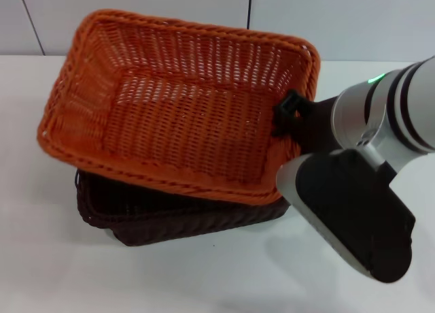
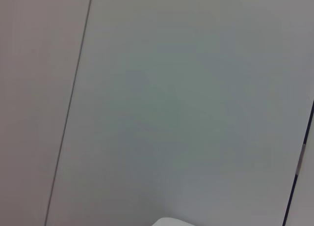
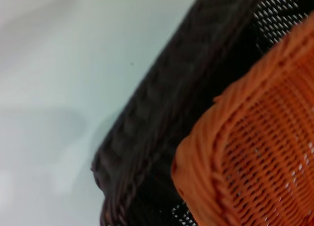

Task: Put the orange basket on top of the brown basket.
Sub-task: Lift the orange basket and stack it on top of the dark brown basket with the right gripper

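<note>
The orange basket sits tilted and skewed over the brown basket, whose front wall and left corner show under it in the head view. My right gripper is at the orange basket's right rim, one black finger hooked over the rim on the inside, shut on it. The right wrist view shows the orange basket's corner close over the brown basket's braided rim. Whether the orange basket rests on the brown one or hangs just above it cannot be told. My left gripper is out of view.
The brown basket is on a white table. A white panelled wall stands close behind it. My right forearm reaches in from the right front. The left wrist view shows only wall panels.
</note>
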You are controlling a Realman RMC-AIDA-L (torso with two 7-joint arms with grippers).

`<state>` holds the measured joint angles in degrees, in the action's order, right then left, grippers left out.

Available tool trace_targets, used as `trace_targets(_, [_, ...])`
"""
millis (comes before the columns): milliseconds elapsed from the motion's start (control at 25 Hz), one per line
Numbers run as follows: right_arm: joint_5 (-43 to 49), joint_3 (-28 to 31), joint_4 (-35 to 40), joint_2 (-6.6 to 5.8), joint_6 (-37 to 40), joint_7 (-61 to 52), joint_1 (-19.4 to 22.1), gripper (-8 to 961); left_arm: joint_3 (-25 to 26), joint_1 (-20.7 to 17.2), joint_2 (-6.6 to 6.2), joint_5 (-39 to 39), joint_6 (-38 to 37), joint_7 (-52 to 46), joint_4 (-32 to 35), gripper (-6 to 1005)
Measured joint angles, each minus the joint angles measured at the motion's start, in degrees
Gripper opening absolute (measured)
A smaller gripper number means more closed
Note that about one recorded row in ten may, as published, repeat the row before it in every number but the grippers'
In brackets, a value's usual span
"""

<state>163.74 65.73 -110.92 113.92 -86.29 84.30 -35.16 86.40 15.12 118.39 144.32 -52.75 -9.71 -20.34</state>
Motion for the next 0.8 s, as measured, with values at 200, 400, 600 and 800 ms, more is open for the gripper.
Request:
trace_targets(200, [1.5, -3.1, 1.2, -0.22, 1.0, -1.4, 0.7, 149, -0.4, -0.3, 0.0, 0.0, -0.1, 0.0, -0.4, 813])
trace_targets(400, [3.7, -8.2, 3.3, -0.71, 4.7, -10.5, 0.8, 147, -0.4, -0.3, 0.0, 0.0, -0.1, 0.0, -0.6, 813])
trace_targets(600, [3.7, -11.1, 2.1, -1.59, 4.7, -17.0, 0.5, 145, -0.5, -0.5, 0.0, 0.0, -0.1, -0.6, -1.1, 813])
trace_targets(800, [3.8, -11.7, -1.8, -2.89, 3.3, -17.6, 2.7, 212, -0.5, -0.6, -0.06, 0.0, 0.2, -1.6, -1.2, 813])
